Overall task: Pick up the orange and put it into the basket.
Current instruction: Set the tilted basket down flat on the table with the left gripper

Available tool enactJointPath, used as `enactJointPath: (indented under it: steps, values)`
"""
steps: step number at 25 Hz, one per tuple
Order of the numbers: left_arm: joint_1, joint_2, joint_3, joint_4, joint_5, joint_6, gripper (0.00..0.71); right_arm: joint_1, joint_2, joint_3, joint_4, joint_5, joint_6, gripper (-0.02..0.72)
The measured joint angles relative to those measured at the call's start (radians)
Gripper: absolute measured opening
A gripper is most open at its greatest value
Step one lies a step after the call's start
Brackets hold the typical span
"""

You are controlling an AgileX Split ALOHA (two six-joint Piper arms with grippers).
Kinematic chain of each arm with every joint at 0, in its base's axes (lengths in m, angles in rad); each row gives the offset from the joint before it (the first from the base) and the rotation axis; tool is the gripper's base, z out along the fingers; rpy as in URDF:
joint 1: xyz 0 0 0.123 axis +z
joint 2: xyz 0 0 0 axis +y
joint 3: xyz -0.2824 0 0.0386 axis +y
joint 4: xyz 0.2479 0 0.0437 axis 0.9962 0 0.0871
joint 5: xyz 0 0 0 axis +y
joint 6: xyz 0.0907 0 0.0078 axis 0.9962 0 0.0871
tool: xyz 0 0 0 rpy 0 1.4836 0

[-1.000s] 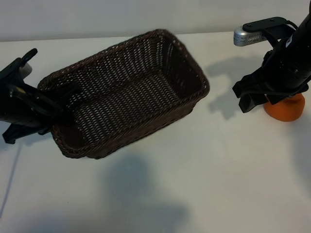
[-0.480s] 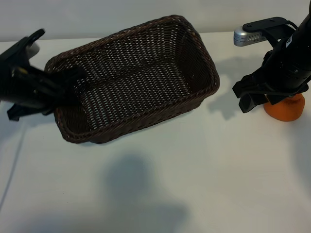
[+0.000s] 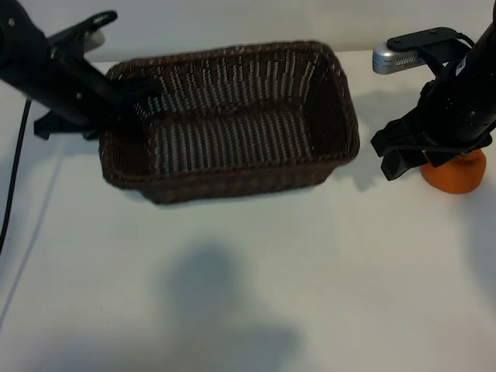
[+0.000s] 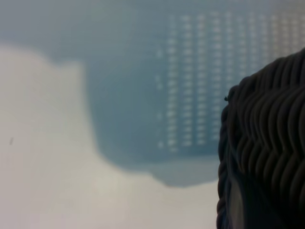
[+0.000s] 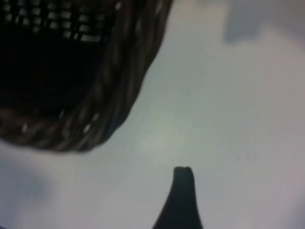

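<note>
Worktop (image 3: 256, 294): white, plain, carries the orange; soft shadows fall on its near half.

Basket (image 3: 232, 174): dark-brown woven wicker, rectangular with rounded corners, braided rim, held up off the worktop left of centre with its long side running across the exterior view. Nothing lies inside it. No tag or label is legible on the weave. The left wrist view shows a close stretch of the braided rim and the basket's shadow on the worktop.

Left arm: black, reaches in from the upper left. Left claw (image 3: 128, 108) is clenched on the basket's left end wall, one finger inside, the other outside.

Right arm: black, hangs at the right edge over the orange, pointing steeply down. Right claw (image 3: 403, 159) stands released, holding nothing; one dark fingertip (image 5: 183, 191) shows over bare worktop in the right wrist view, with the basket's corner beyond it.

Grey-silver device (image 3: 391, 58): behind the right arm, no readable writing.

Orange (image 3: 456, 174): bright orange, on the worktop at the far right, well apart from the basket, partly hidden under the right arm, not gripped.
</note>
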Motion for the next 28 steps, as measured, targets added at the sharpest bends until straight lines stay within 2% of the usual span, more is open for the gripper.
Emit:
enactJointPath:
  steps: [10,17,28]
  values:
    - [-0.097,0.146,-0.143,0.019,-0.021,0.007,0.151,0.000,0.000,0.000,0.000,0.000,0.001,0.595]
    - [-0.101,0.192,-0.154,0.024,-0.083,-0.001,0.151,0.000,0.000,0.000,0.000,0.000,0.001,0.595]
    - [-0.119,0.247,-0.154,0.021,-0.121,-0.001,0.151,0.000,0.000,0.000,0.000,-0.002,0.001,0.595]
